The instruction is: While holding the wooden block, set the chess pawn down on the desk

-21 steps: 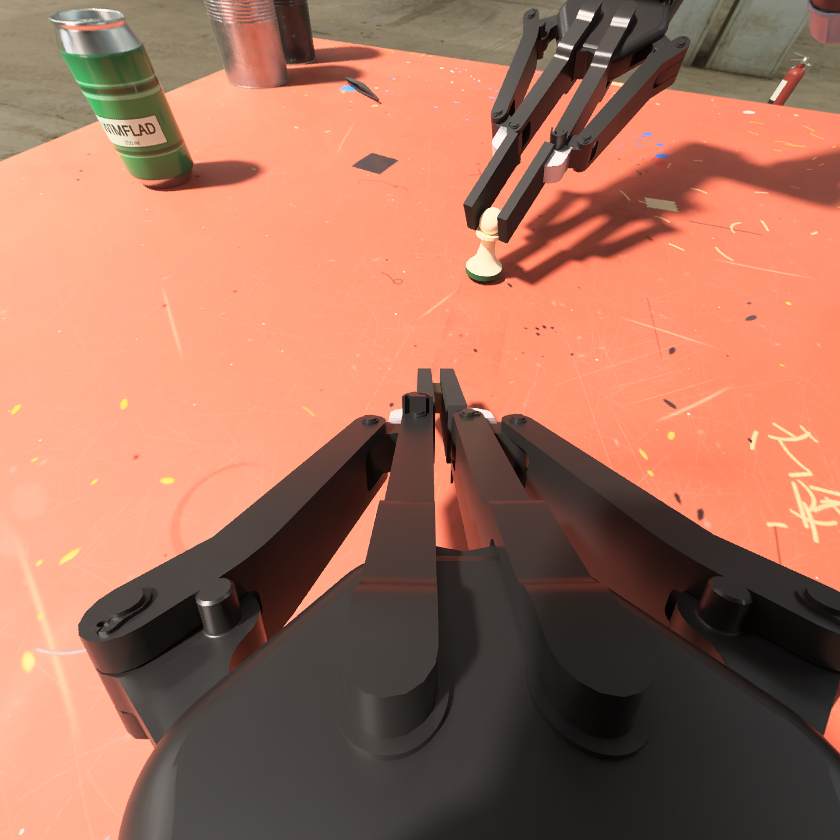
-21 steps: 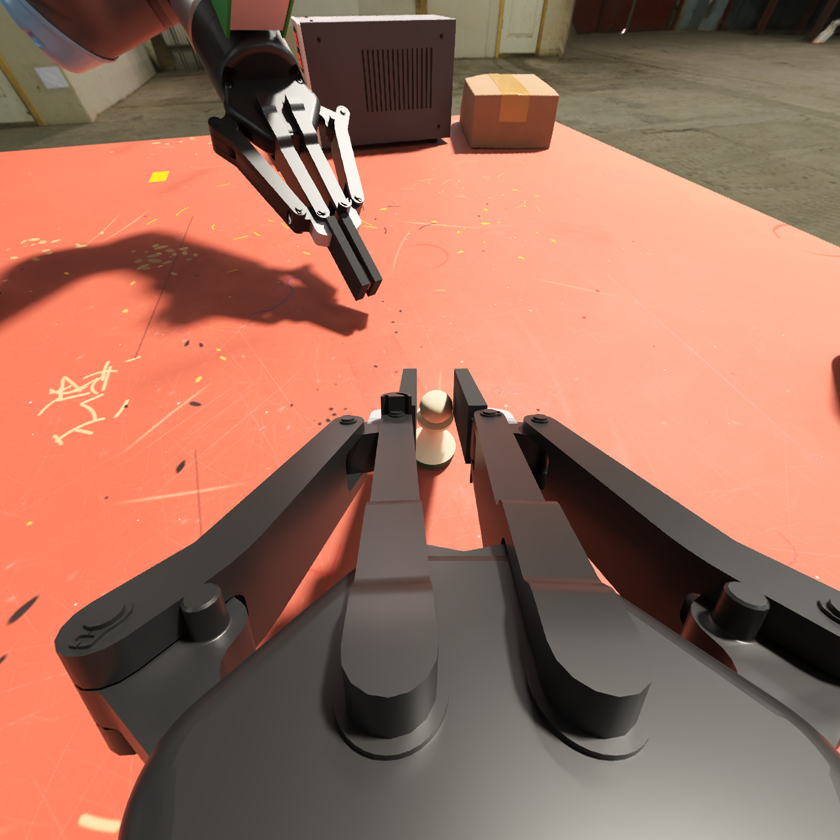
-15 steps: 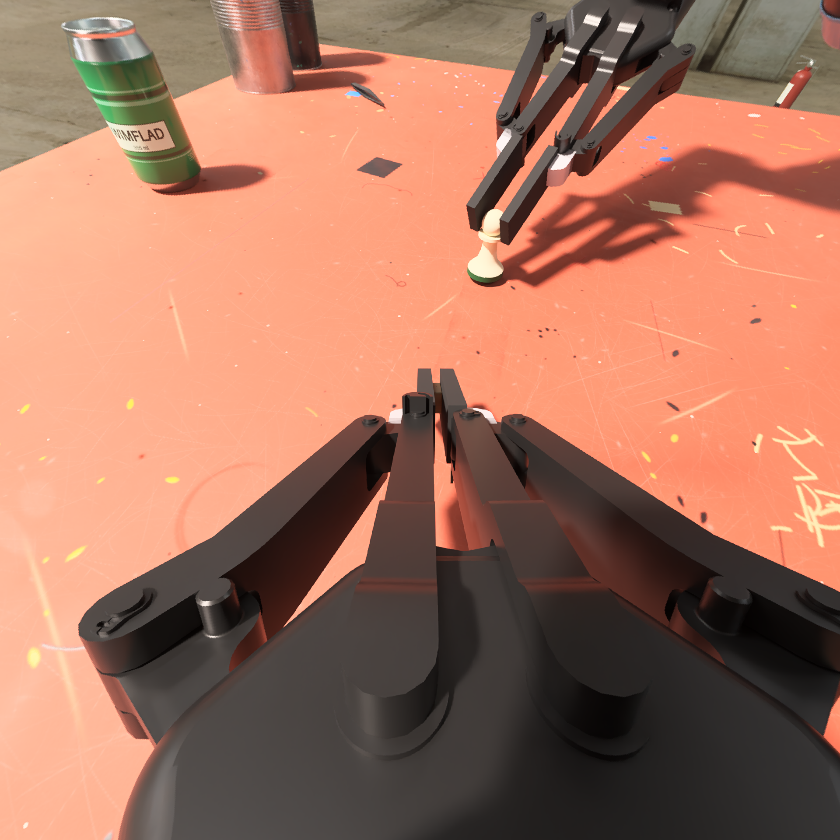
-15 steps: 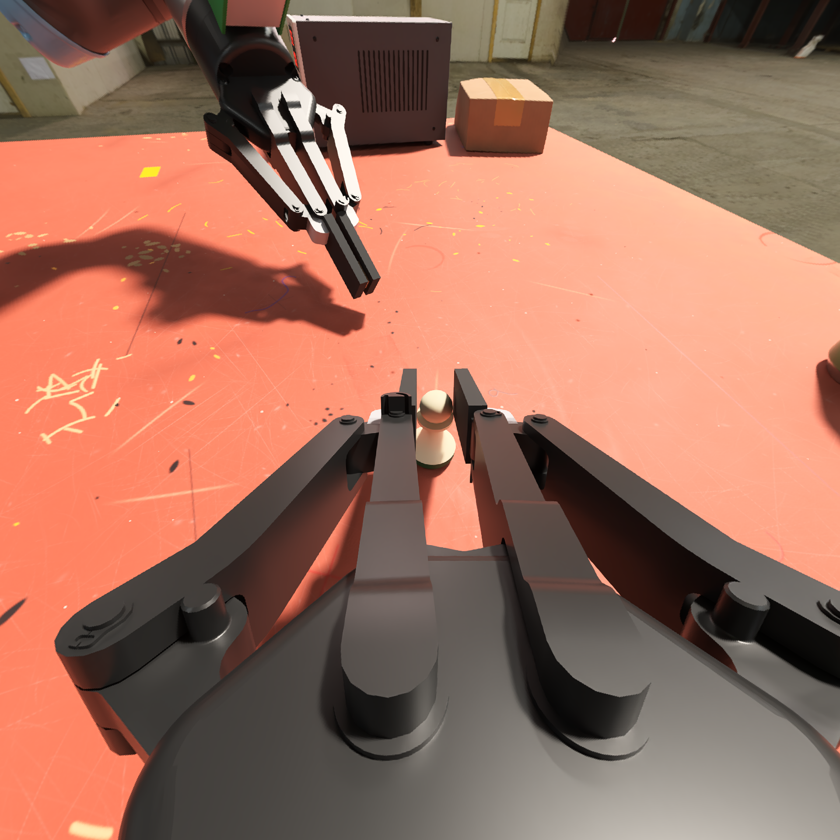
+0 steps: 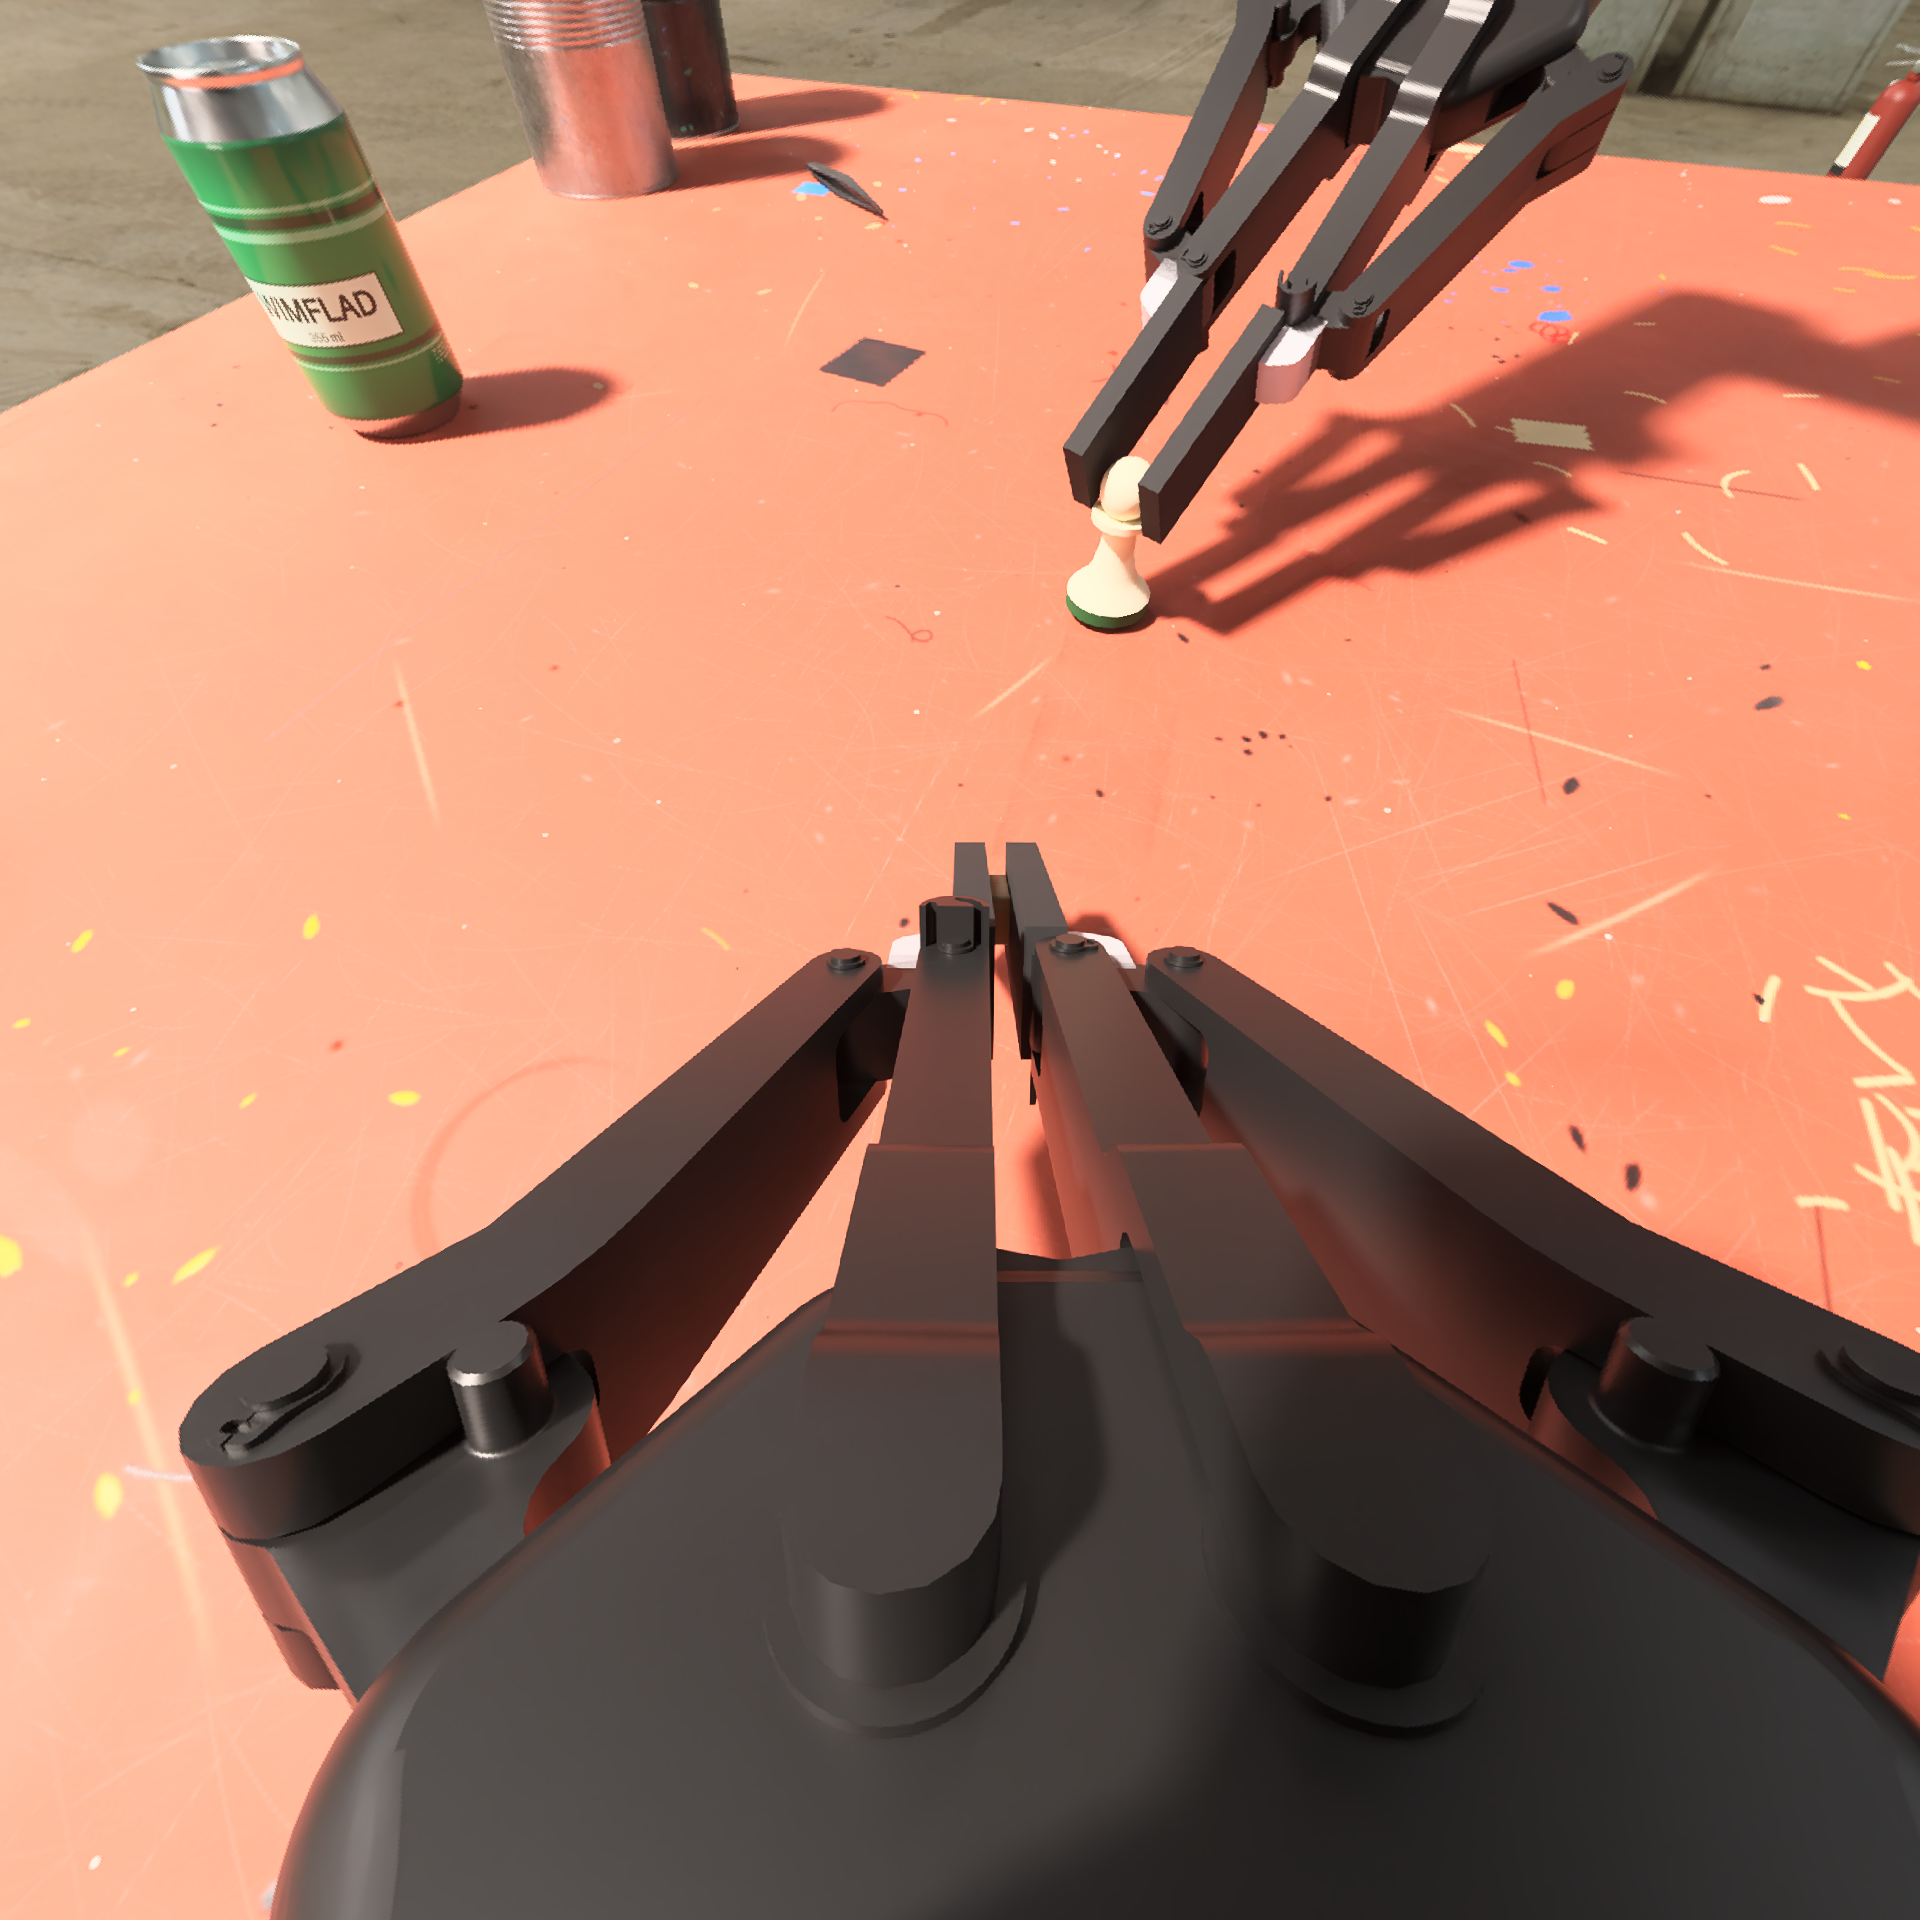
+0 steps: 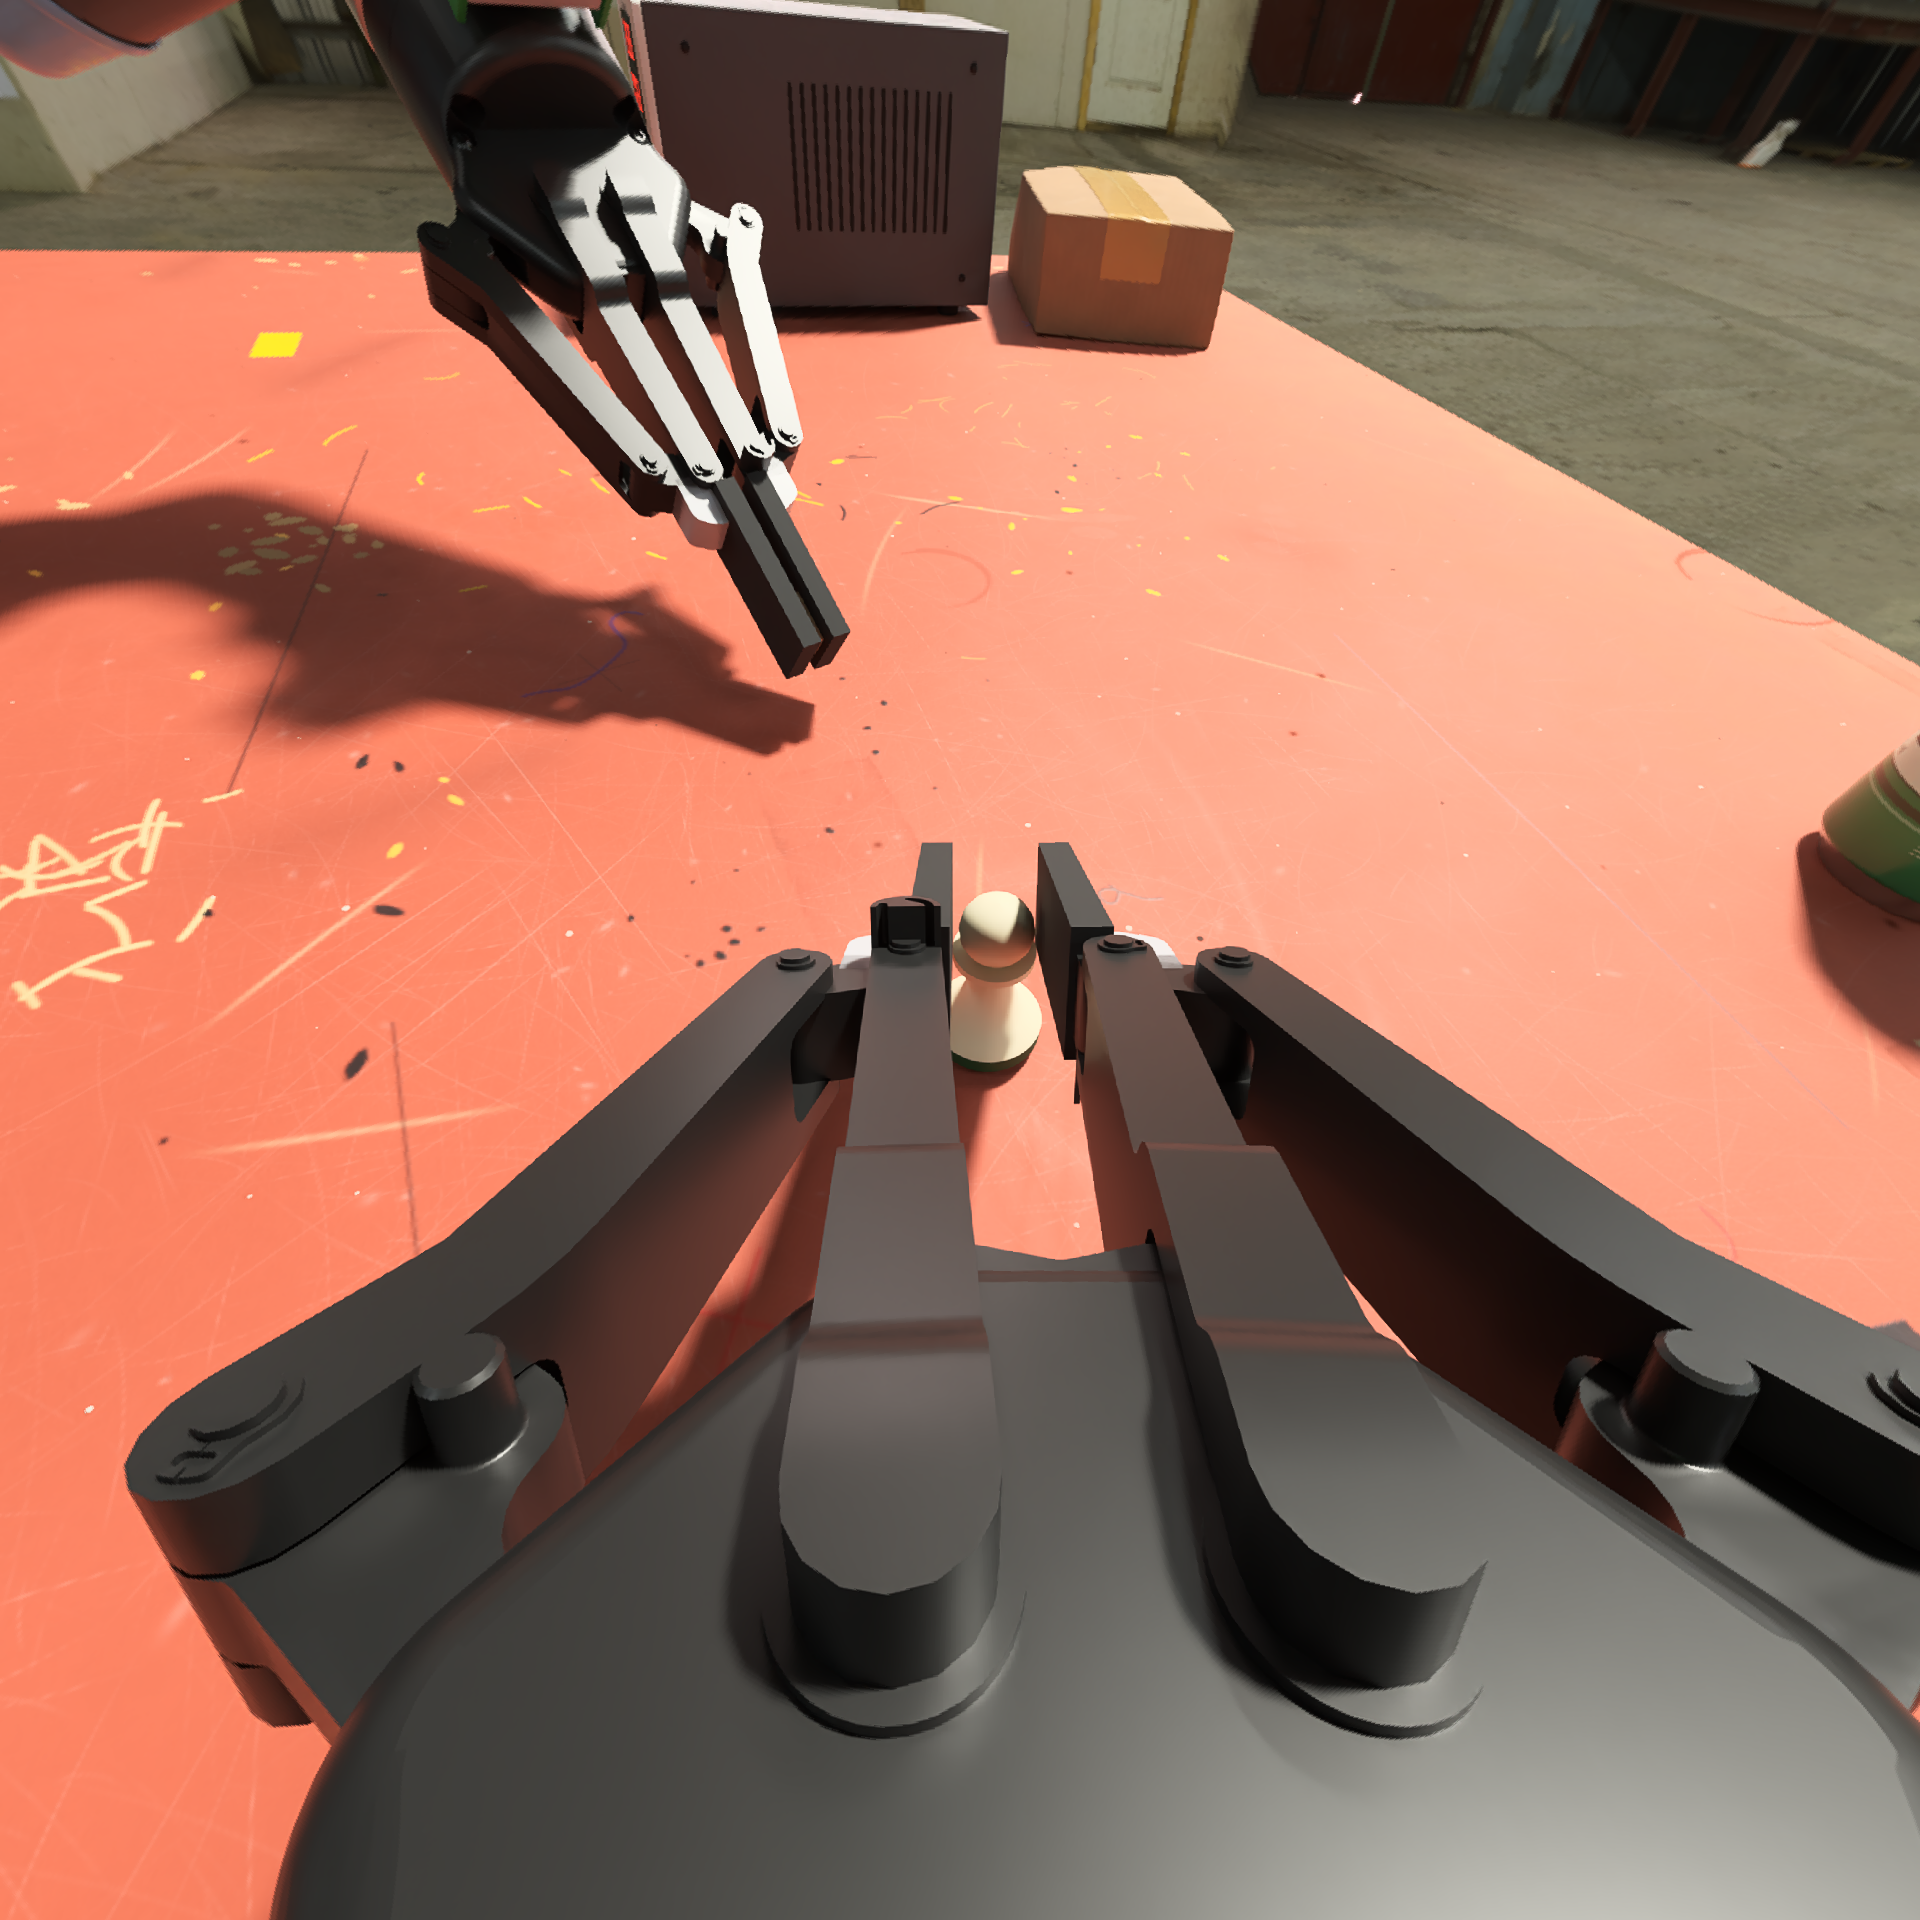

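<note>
My left gripper (image 5: 997, 862) is shut on a thin wooden block (image 5: 1000, 888), of which only a sliver shows between the fingertips; it hovers above the desk (image 5: 623, 727). It also shows in the right wrist view (image 6: 816, 649), shut, far left of centre. The cream chess pawn (image 6: 995, 977) with a green base stands upright, its base at the desk surface. My right gripper (image 6: 995, 862) is shut on the pawn's round head. In the left wrist view the pawn (image 5: 1110, 566) and the right gripper (image 5: 1127, 499) are ahead, right of centre.
A green can (image 5: 301, 229) stands at the far left, with two metal cans (image 5: 587, 94) behind it by the desk edge. In the right wrist view a dark cabinet (image 6: 831, 156) and a cardboard box (image 6: 1122, 260) stand at the far edge. The green can (image 6: 1875, 831) shows at the right edge.
The right wrist view has shifted a little, bringing the green can into sight at its right edge. The pawn stays fixed between the right fingers. The left gripper stays shut.
</note>
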Controlling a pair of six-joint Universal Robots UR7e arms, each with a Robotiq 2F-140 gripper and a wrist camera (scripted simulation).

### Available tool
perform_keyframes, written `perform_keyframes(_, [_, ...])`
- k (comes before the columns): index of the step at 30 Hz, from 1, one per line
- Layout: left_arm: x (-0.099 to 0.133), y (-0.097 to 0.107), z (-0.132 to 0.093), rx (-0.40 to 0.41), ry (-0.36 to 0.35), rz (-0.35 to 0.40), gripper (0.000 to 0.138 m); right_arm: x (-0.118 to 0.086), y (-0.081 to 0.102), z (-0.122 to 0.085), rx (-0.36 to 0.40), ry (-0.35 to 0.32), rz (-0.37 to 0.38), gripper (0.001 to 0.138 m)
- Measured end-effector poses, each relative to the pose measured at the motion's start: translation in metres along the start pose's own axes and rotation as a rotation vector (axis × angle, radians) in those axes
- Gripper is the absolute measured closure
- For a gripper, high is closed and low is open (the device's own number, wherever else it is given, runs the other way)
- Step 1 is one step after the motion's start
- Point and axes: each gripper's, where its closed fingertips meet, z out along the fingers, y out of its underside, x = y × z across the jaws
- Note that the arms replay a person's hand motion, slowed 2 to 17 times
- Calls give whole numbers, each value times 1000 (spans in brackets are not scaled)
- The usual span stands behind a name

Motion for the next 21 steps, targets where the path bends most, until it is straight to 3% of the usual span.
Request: perform_keyframes(21, [1,0,0,3,5,2,133,-2,1,3,-23,35,-58,117])
